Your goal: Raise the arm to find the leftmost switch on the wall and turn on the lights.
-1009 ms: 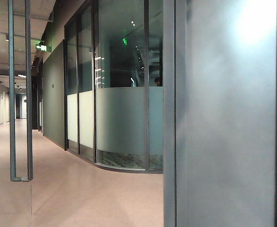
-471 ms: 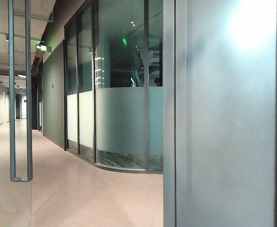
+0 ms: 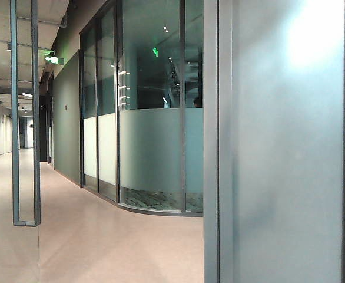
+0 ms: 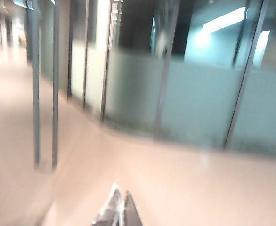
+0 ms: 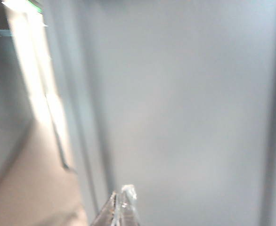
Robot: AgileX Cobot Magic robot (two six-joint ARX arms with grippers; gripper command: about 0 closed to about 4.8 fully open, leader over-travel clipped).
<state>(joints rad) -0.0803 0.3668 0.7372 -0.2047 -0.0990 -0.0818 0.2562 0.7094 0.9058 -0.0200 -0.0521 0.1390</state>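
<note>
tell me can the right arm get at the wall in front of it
Probably yes. The right gripper, fingers together, points at the plain grey wall with nothing between them. No switch shows anywhere. The left gripper, also shut, faces the corridor floor.

Left gripper point(image 4: 120, 207), fingers together, over floor point(image 4: 175, 179); glass partition point(image 4: 194, 103) well ahead across it, door frame point(image 4: 44, 94) to one side. Right gripper point(image 5: 121, 205), fingers together, near panel point(image 5: 185, 117), directly ahead.

Grey-frosted glass wall point(image 3: 278, 177), beige floor point(image 3: 102, 247).
</note>
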